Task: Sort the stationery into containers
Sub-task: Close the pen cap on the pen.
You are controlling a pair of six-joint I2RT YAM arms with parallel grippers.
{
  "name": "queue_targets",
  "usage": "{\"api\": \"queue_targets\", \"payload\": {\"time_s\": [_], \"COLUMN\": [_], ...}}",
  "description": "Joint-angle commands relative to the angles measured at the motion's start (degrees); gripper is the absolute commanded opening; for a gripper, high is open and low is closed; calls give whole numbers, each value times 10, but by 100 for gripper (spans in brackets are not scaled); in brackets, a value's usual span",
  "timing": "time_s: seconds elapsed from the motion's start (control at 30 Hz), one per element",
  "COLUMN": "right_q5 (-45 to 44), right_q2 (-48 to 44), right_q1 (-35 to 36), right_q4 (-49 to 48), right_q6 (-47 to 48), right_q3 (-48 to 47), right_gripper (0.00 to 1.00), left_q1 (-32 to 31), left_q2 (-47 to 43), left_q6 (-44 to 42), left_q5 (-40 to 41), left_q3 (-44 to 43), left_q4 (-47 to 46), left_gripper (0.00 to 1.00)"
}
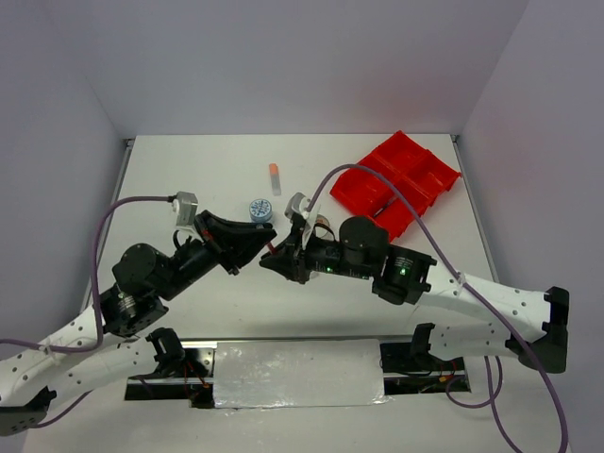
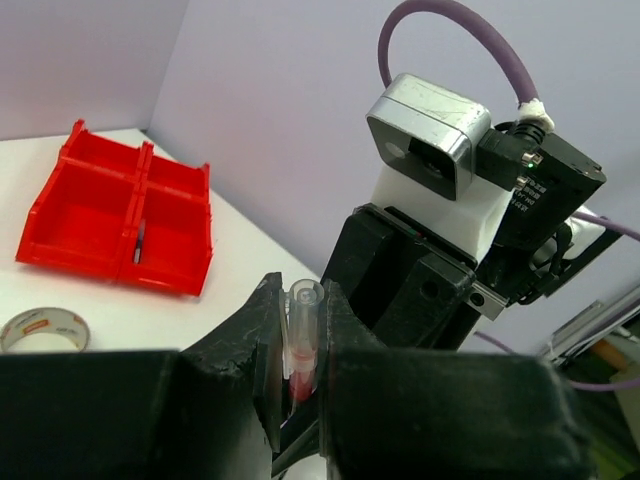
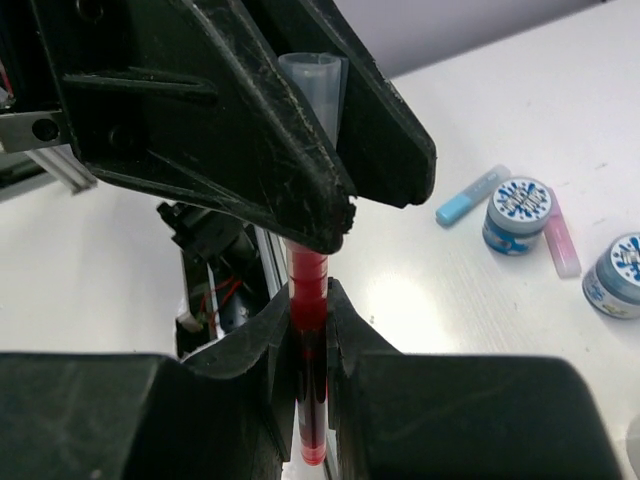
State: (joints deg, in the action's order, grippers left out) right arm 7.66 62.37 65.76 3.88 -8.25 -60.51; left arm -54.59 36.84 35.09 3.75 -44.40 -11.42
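Above the table (image 1: 189, 170), the left gripper (image 2: 302, 300) pinches the clear cap end of a red tube (image 3: 309, 290), while the right gripper (image 3: 310, 330) clamps its red body. A patterned-lid tub (image 1: 260, 209) stands just behind them. The red tray (image 1: 420, 160) lies well apart, by the far-right edge.

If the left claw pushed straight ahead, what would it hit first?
Most likely the right gripper, facing it nose to nose. Both are shut on the same red tube, so the left gripper has hardly any free way ahead.
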Motion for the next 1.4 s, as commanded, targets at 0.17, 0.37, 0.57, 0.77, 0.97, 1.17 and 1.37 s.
{"api": "queue_targets", "payload": {"time_s": [0.17, 0.37, 0.57, 0.77, 0.97, 1.17, 1.37], "right_q5": [2, 4, -4, 2, 12, 14, 16], "right_q2": [-59, -76, -65, -52, -37, -37, -36], "right_q1": [2, 3, 3, 3, 3, 6, 7], "right_q4": [-166, -172, -165, -165, -168, -168, -167], "right_q6": [-22, -33, -35, -47, -55, -55, -54], "right_q3": [51, 76, 87, 101, 94, 88, 82], "right_gripper": [0, 0, 0, 0, 0, 0, 0], "left_q1": [-5, -4, -4, -4, -4, -5, -4], "left_q2": [9, 24, 19, -7, -5, 11, 24], "left_q6": [-78, -87, -80, -91, -102, -106, -107], "left_q5": [21, 9, 21, -1, -52, -13, 17], "left_q3": [-93, -120, -125, -123, -120, -129, -127], "left_q4": [174, 167, 154, 105, 58, 96, 112], "left_gripper": [12, 56, 75, 75, 68, 61, 57]}}
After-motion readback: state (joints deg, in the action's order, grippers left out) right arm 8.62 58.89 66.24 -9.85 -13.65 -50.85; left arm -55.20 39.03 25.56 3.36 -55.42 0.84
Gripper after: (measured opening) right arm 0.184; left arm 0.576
